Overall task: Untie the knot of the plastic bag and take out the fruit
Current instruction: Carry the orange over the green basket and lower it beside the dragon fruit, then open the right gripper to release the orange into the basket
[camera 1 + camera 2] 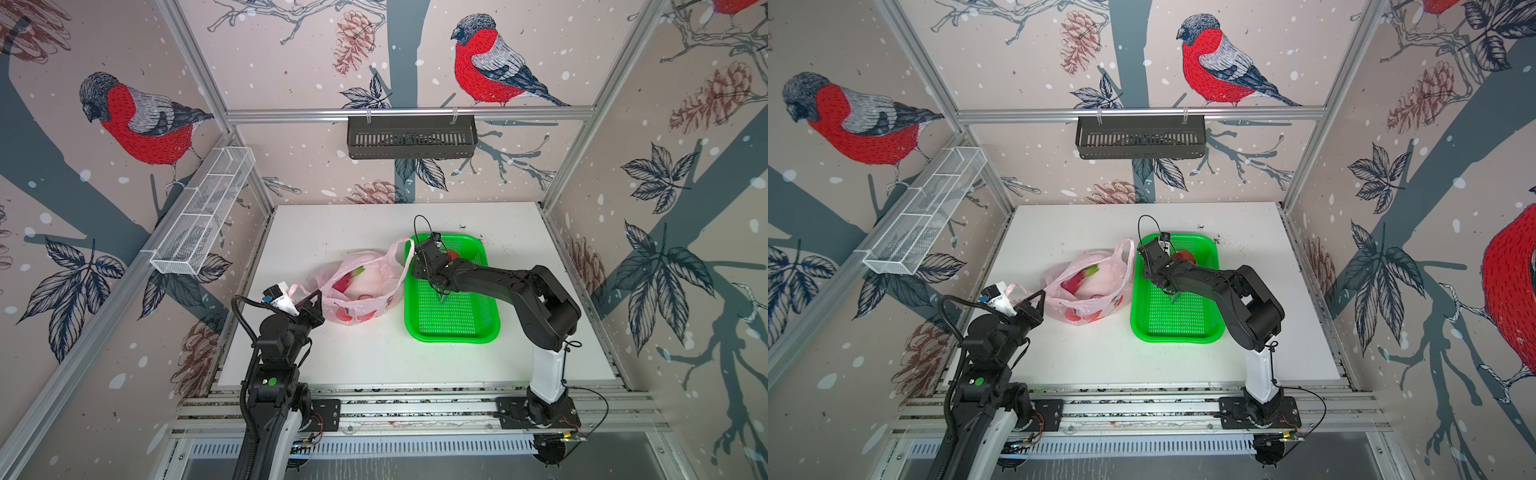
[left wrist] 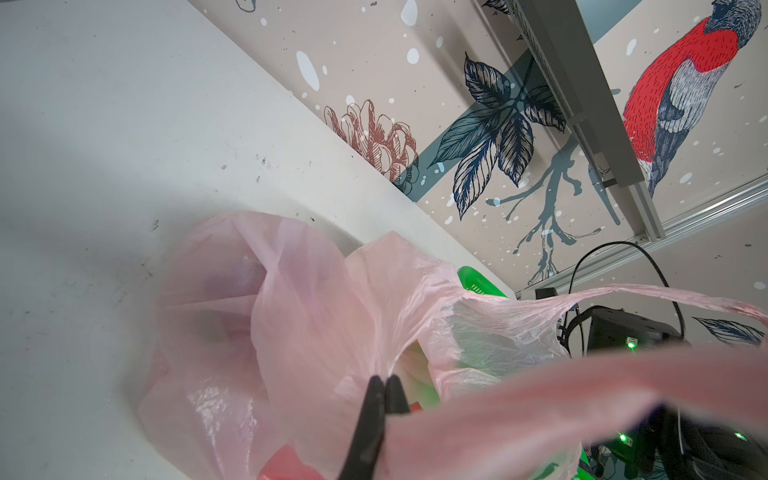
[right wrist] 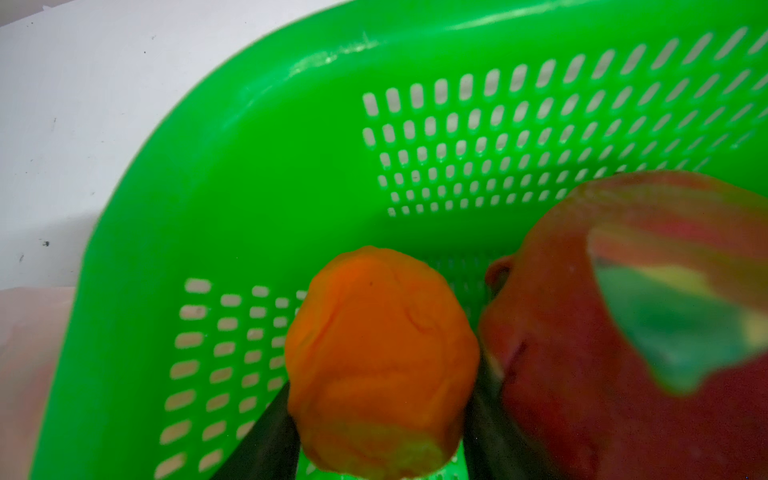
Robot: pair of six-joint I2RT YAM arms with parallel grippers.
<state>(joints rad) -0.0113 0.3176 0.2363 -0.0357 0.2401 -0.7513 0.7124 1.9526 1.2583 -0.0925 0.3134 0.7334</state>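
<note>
The pale pink plastic bag (image 1: 376, 280) (image 1: 1106, 276) lies left of the green basket (image 1: 453, 337), mouth gaping. A magenta dragon fruit (image 1: 348, 277) shows inside it. The knot is not in view; one loop handle (image 1: 402, 249) drapes toward the basket. My left gripper (image 2: 384, 380) (image 1: 316, 294) is shut, pinching the bag's film (image 2: 291, 311) at the near rim. My right gripper (image 3: 378, 415) is shut on a round orange fruit (image 3: 380, 345), low inside the basket's far left corner (image 3: 208, 166), beside a red dragon fruit (image 3: 582, 353) (image 1: 454, 254). In both top views the right wrist (image 1: 430, 257) hides its fingers.
A black slotted rack (image 1: 411, 137) hangs on the back rail. A white wire shelf (image 1: 203, 212) runs along the left wall. Dark crumbs (image 1: 469, 228) dot the white table (image 1: 353, 361) behind the basket. The right arm (image 1: 519, 286) reaches across the basket.
</note>
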